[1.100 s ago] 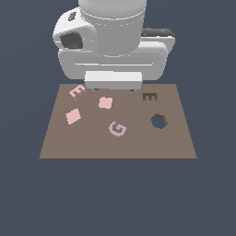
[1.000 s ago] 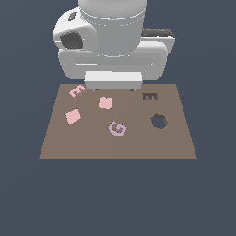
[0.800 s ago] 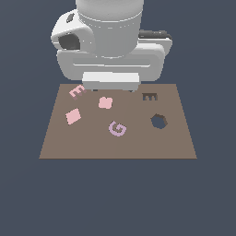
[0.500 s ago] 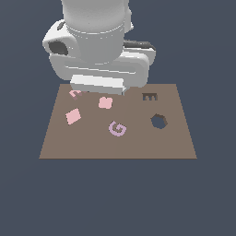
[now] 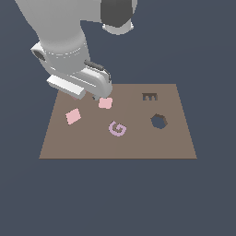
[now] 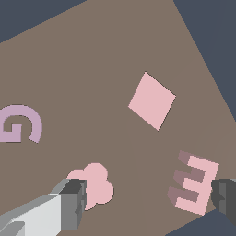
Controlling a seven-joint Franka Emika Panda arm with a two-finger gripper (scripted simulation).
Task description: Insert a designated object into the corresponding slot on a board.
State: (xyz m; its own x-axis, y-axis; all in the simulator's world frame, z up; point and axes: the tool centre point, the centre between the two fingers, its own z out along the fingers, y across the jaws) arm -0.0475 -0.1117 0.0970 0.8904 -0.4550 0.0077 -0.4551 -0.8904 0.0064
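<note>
The pink E block (image 6: 193,183) lies flat on the brown board (image 6: 92,69) near its edge. In the wrist view my gripper (image 6: 150,196) is open above the board, and the E sits between the two fingers (image 6: 73,203), close to the right-hand one. In the exterior view the arm hides the E, and the gripper (image 5: 86,97) hangs low over the board's (image 5: 138,143) far left corner. The dark E-shaped slot (image 5: 149,97) is empty at the board's far right.
A pink flower piece (image 5: 105,103) lies right beside the gripper and next to one finger in the wrist view (image 6: 94,184). A pink square tile (image 5: 73,116), a purple G (image 5: 117,128) and a dark hexagonal hole (image 5: 159,121) are also on the board.
The arm has swung toward the exterior view's left and come down over the pink E, which it now hides in that view. The pieces on the board have not moved.
</note>
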